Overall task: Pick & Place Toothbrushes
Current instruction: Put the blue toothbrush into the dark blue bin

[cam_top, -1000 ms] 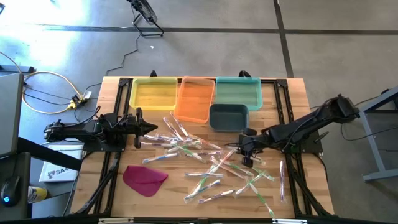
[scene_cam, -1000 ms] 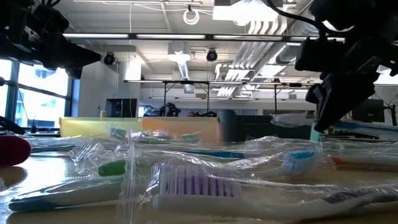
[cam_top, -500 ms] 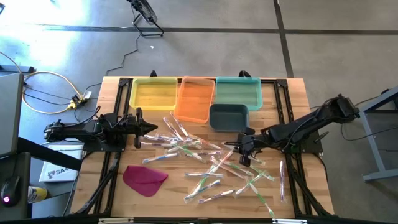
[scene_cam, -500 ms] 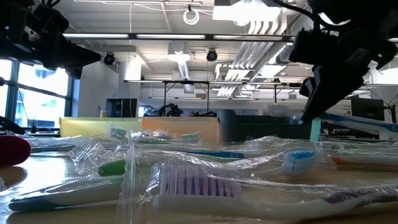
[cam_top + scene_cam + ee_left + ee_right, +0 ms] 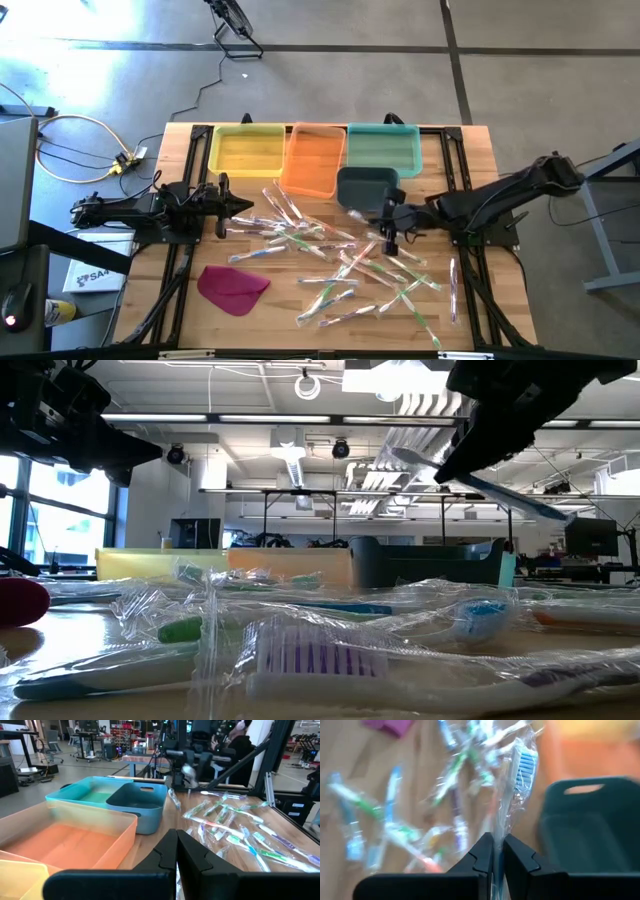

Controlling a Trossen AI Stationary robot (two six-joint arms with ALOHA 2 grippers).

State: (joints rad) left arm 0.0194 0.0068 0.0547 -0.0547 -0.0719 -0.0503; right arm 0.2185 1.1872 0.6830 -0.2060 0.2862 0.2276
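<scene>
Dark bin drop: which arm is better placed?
Right. Its hand already grips a wrapped toothbrush beside the dark bin. The left hand is shut, empty, farther off.

Yellow bin [image 5: 247, 150], orange bin [image 5: 314, 160], teal bin [image 5: 382, 147] and slate-blue bin [image 5: 367, 187] line a pale wooden table [image 5: 180, 300]; a magenta cloth [image 5: 232, 287] lies beside pastel toothbrushes [image 5: 320, 250] in clear wrappers

Two dark, slender jointed arms. Left gripper [image 5: 243, 207] and right gripper [image 5: 388, 226] black, matte, each with two flat angular fingers [image 5: 482, 851] tapering to blunt tips. Black cabling looped along right arm [image 5: 500, 200].
</scene>
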